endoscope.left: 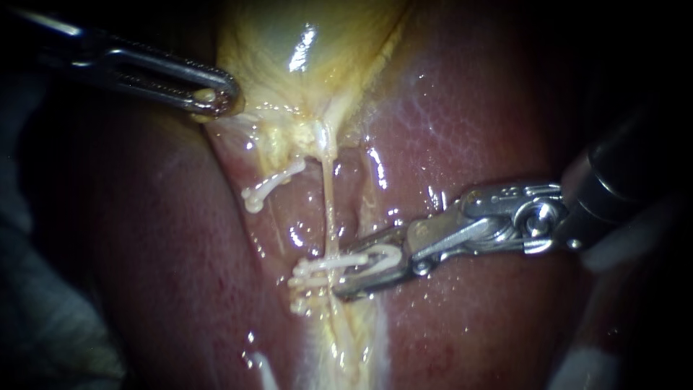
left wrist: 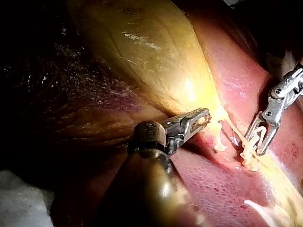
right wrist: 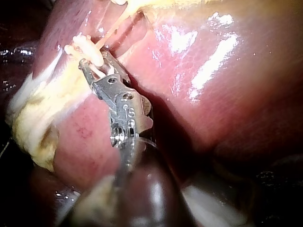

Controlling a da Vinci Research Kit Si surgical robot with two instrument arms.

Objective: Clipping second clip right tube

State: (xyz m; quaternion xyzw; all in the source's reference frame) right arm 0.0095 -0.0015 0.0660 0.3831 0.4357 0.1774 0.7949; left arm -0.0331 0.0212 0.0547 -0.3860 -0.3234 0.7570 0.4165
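Endoscope, left instrument (endoscope.left: 216,97): jaws are closed on the gallbladder (endoscope.left: 303,43) edge, so the right tube (endoscope.left: 330,209) is drawn taut.
Endoscope, right instrument (endoscope.left: 355,274): the second clip (endoscope.left: 381,257) is gripped in half-open jaws at that tube, beside a seated clip (endoscope.left: 307,271).
Left wrist: the traction grip is confirmed.
Right wrist: whether the tube lies inside the clip cannot be told.

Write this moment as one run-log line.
left instrument: grips gallbladder edge | right instrument: holds clip at right tube
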